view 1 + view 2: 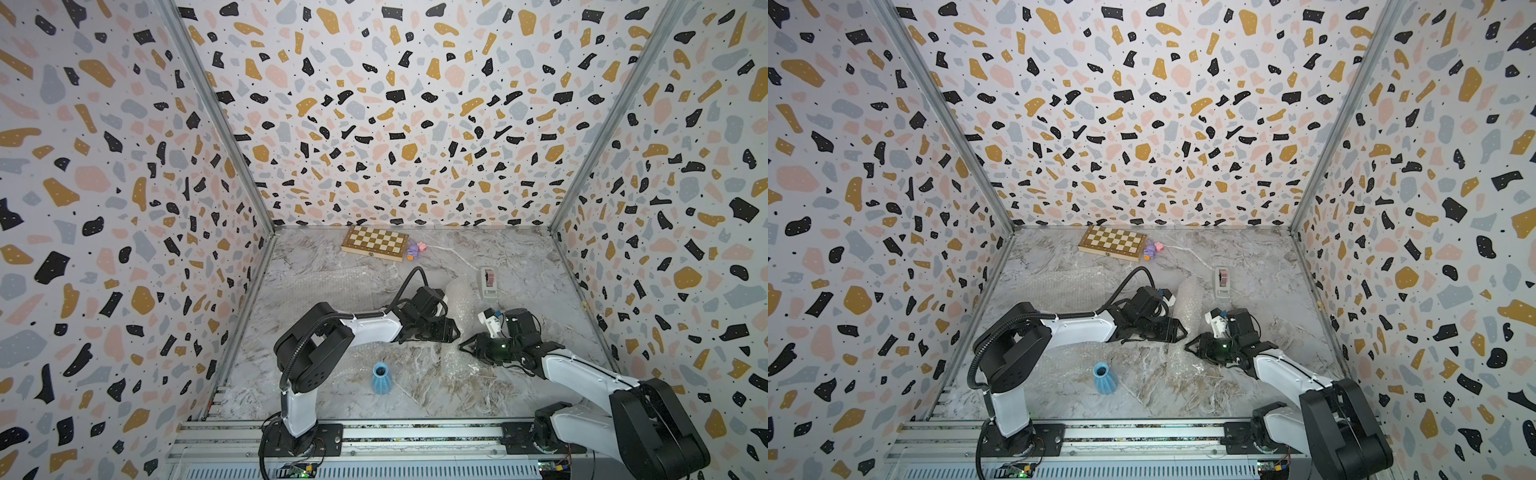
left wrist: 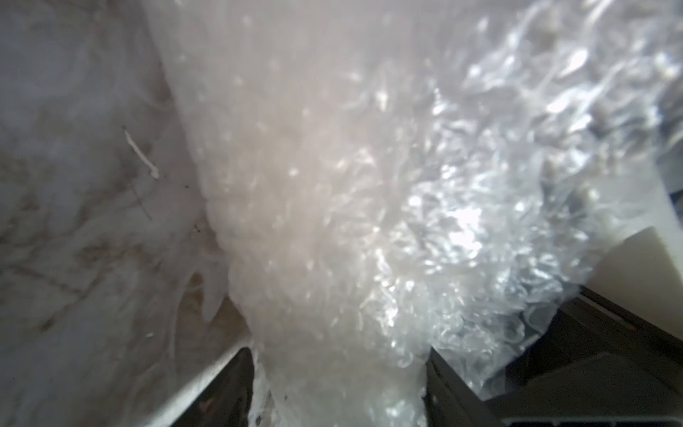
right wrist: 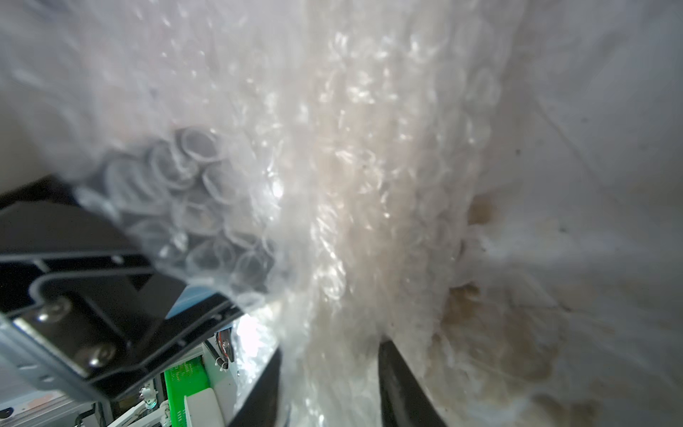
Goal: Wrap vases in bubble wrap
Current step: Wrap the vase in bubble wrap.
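Aluminium rail (image 1: 415, 434), one, along the near edge, with two arm bases bolted to it.

Blue vase (image 1: 381, 377), one: ribbed and narrow-necked. It stands upright on the marble tabletop (image 1: 540, 270), just right of the left arm's base. It is unwrapped and neither claw touches it. Seen in both top views.

Cream vase (image 2: 295, 177), one: only a pale form inside bubble wrap (image 1: 460, 301), right of centre, between the two claws.

Bubble wrap, further pieces:
- One flat sheet (image 1: 328, 282) is spread behind the left arm.
- One crinkled patch (image 1: 455, 363) lies nearer the rail than the wrapped vase. Whether it joins that wrapping cannot be told.

Left claw (image 1: 456, 332), one: in its wrist view the dark fingers (image 2: 454, 388) stand apart with wrap filling the gap. Whether they clamp it cannot be told.

Right claw (image 1: 464, 345), one: it faces the left claw, tips close together. Its fingers (image 3: 399, 384) flank a bunch of wrap. Whether they pinch it or sit loose cannot be told.

Tape dispenser (image 1: 488, 282), one: white, beyond the right claw and apart from it.

Chessboard (image 1: 374, 243), one, by the far wall.

Small toys (image 1: 415, 249) just beside the chessboard: purple, pink and orange. Their count is unclear.
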Available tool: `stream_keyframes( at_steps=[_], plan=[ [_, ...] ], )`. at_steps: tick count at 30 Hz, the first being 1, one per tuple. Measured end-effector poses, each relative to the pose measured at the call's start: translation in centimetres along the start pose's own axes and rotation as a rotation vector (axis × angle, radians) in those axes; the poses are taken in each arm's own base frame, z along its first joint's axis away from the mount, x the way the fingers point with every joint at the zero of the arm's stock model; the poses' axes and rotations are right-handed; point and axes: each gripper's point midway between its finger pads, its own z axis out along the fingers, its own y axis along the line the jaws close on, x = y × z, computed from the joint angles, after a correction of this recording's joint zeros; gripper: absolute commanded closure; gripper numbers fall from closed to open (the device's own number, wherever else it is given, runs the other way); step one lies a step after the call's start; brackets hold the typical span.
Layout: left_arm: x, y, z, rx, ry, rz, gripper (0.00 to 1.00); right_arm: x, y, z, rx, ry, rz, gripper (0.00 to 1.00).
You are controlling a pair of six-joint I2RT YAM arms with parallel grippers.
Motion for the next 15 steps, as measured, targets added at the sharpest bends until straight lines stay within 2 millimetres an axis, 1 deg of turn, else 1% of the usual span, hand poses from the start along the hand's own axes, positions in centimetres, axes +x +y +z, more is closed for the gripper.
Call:
stream_keyframes(
  at_steps=[2,3,4,7,11,15],
  plan=[
    [-0.1,0.3,-0.4,-0.005,0.000,-0.012,0.26,0.0,0.3,0.2,-0.007,0.000,-0.013,0.64],
    [-0.4,0.5,-0.6,-0.007,-0.004,-0.018,0.21,0.0,0.4,0.2,-0.011,-0.001,-0.021,0.64],
    [-0.5,0.6,-0.6,-0.007,-0.005,-0.022,0.19,0.0,0.5,0.3,-0.013,0.000,-0.026,0.64],
    [-1.1,0.5,-0.9,-0.003,0.003,-0.024,0.17,0.0,0.6,0.6,-0.013,0.008,-0.032,0.65],
    [-3.2,-0.6,-0.9,0.010,-0.024,0.007,0.15,0.0,0.5,0.8,-0.014,0.011,-0.032,0.64],
    [-4.9,-1.1,0.2,0.016,-0.031,0.043,0.15,-0.1,0.5,1.0,-0.015,0.017,-0.031,0.64]
  ],
)
